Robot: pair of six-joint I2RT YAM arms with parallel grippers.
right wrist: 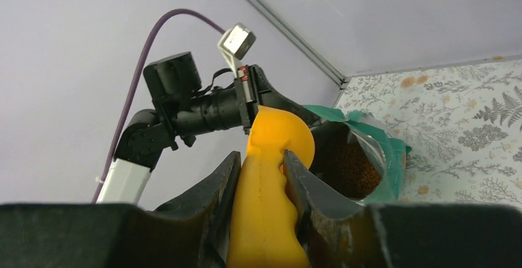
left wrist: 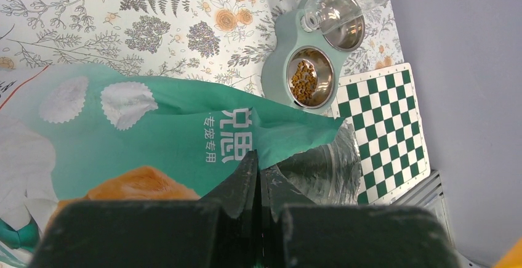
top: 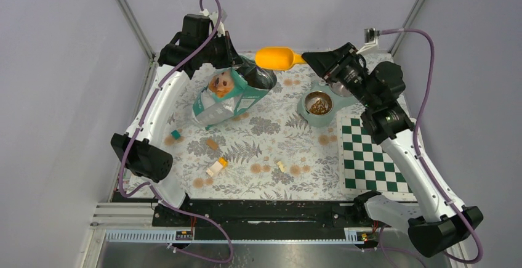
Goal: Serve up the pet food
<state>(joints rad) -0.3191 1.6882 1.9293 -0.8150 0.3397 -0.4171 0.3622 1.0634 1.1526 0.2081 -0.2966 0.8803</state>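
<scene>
Bag (top: 224, 98) left of feeder (top: 306, 118) — kibble (top: 319, 104) in 1 bowl (top: 330, 102) — scoop (top: 275, 58) near bag's mouth.

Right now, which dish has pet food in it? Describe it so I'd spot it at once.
Find the green-and-white checkered mat on the right. At its far left corner stands a teal double feeder. Its steel bowl nearer the mat holds brown kibble; the other bowl shines empty.

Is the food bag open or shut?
Open. The bag mouth gapes, brown kibble visible inside; the left fingers pinch its rim.
</scene>
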